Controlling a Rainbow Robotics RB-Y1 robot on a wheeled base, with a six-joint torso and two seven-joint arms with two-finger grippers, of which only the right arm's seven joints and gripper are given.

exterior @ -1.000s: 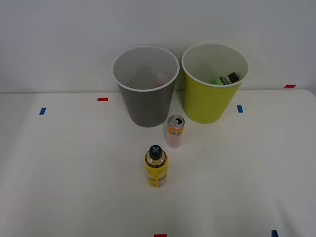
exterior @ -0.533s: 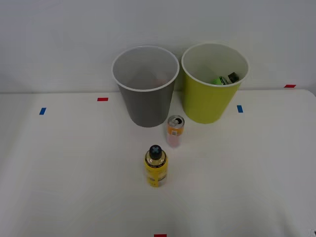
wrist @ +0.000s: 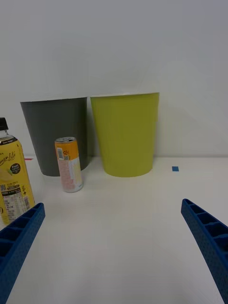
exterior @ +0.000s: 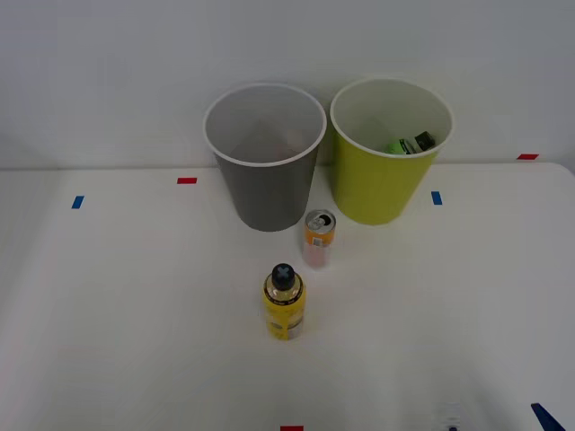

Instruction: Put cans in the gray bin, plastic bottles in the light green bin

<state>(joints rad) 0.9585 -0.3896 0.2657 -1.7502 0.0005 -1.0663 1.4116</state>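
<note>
**Right jaws wide, low over the bench, can and bottle both standing free**

From the wrist camera I have the right gripper [wrist: 114, 247] with its jaws spread wide, one blue ribbed finger [wrist: 16, 240] at each lower corner and nothing between them but bare white bench [wrist: 123, 228]. In the front view I catch just a blue tip of the gripper [exterior: 544, 417] at the near right corner, well apart from everything I need to sort.

The orange and pink can [exterior: 318, 238] stands upright on the bench, its silver top showing an open mouth. It sits just in front of the gap between the two bins, a little closer to the gray one. On the wrist camera the can [wrist: 69, 164] is in front of the gray bin's wall, and I cannot tell if they touch.

The yellow bottle [exterior: 284, 302] with the black screw cap stands upright nearer to me than the can and slightly to its left, apart from it. On the wrist camera the bottle [wrist: 13, 180] is cut by the frame edge, close beside one finger.

The gray bin [exterior: 263, 180] and the light green bin [exterior: 384, 184] stand side by side at the far edge of the bench against the white wall, gray on the left. Their rims are close; I cannot tell whether they meet. Inside the light green bin I see a green and dark item [exterior: 410, 144] lying against the far right wall. The gray bin's inside looks pale, and I can make out no contents.

Small red tape marks [exterior: 186, 180] and blue tape marks [exterior: 77, 202] dot the bench.
</note>
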